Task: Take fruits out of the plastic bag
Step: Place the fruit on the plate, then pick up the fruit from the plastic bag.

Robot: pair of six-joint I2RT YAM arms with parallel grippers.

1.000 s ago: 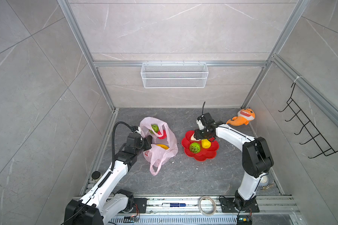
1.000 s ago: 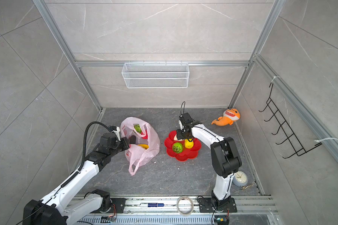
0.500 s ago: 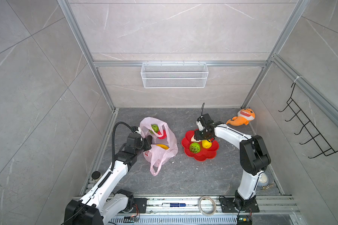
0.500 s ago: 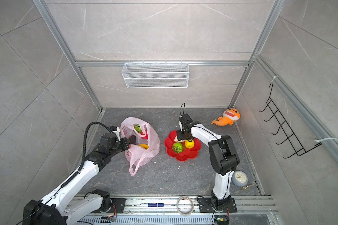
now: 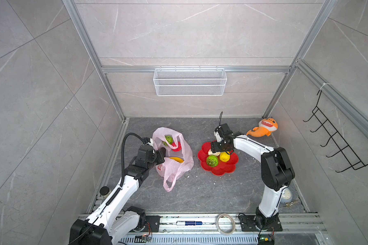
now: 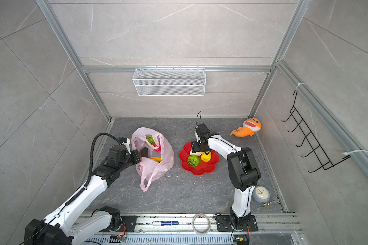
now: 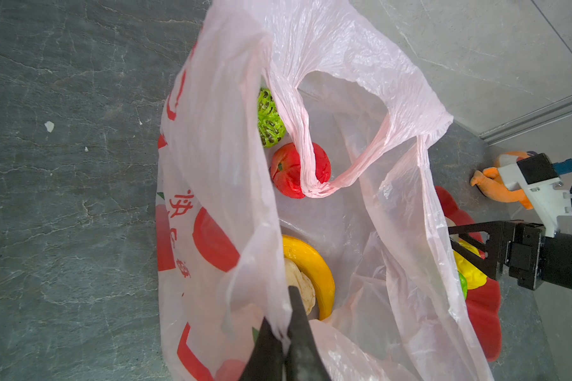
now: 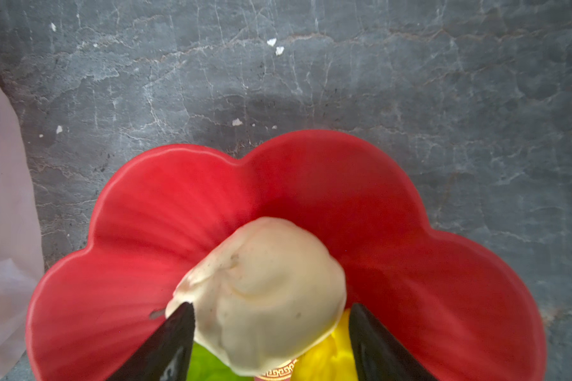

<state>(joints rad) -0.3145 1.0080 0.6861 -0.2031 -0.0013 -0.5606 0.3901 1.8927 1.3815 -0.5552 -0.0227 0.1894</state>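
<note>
The pink plastic bag lies open at floor left. My left gripper is shut on its rim film. Inside show a bumpy green ball, a red apple, a banana and a beige lump. On the red flower plate rest a green ball, a small yellow fruit and a lumpy beige fruit. My right gripper hangs over that beige fruit, open, with a gap at one finger.
An orange plush shark lies at the back right corner. A wire basket hangs on the back wall, a black hook rack on the right wall. A small clock sits by the right arm's base.
The right gripper's jaws have spread apart around the beige fruit, which now rests on the plate. The left arm and the bag have not moved.
</note>
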